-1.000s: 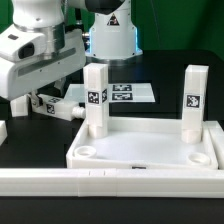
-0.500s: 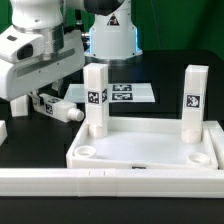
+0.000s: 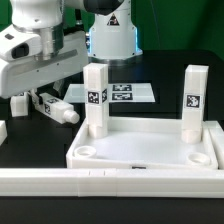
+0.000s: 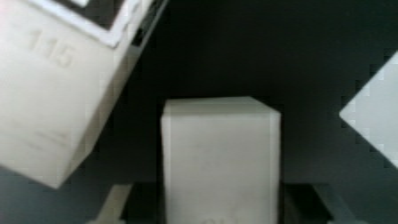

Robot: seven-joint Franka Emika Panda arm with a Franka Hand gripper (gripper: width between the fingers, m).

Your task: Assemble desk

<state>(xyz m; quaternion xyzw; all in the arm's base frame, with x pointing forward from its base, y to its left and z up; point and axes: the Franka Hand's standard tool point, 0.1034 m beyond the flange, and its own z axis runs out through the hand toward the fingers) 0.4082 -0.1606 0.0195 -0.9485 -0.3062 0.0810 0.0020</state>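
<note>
The desk's white tray-like top [image 3: 150,150] lies at the front with two tagged legs standing in its far corners, one at the exterior view's left [image 3: 96,98] and one at its right [image 3: 194,100]. My gripper [image 3: 30,101] is to the exterior view's left of the top, low over the black table. It is shut on a third white leg [image 3: 57,107], which lies roughly level and points toward the top. In the wrist view this leg [image 4: 221,150] fills the space between my fingers [image 4: 121,200].
The marker board [image 3: 127,93] lies behind the desk top. A long low white rail [image 3: 110,181] runs along the front. Another white part [image 3: 3,131] sits at the far edge on the exterior view's left. White parts [image 4: 63,90] flank the held leg in the wrist view.
My gripper and the held leg have turned slightly. The desk top and its two upright legs have not moved.
</note>
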